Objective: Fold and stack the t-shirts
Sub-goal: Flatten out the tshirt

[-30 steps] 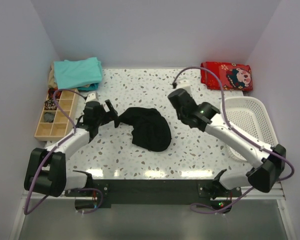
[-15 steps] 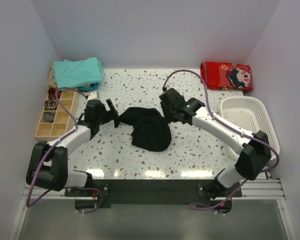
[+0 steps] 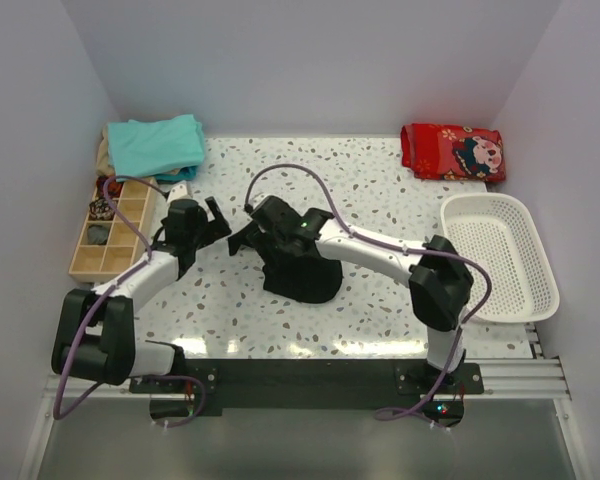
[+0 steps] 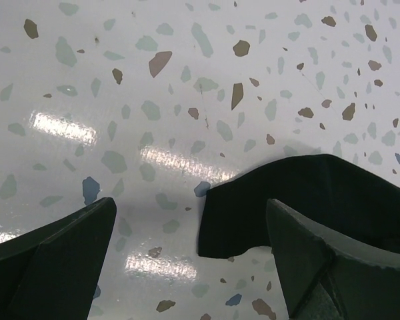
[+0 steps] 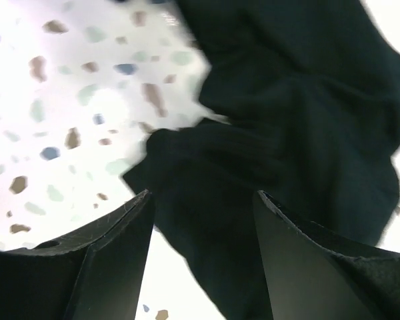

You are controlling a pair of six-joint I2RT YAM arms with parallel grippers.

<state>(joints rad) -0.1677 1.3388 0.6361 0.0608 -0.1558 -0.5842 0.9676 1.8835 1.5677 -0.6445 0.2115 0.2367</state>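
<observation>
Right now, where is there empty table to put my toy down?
Bare: the back strip between the teal shirts and the red cloth, and the strip between the black shirt and the table edge nearest the robot. Crowded: left of middle, where the left end effector and right end effector meet at that shirt, near the wooden tray.

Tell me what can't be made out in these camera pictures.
Black tee: bunched in the top view, the right arm covering its upper part; no patch shows.
Right wrist view: blurred, so whether the right gripper touches cloth is unclear.
Teal tees: too small in the top view to count layers.
Wooden tray: contents too small to name.
</observation>
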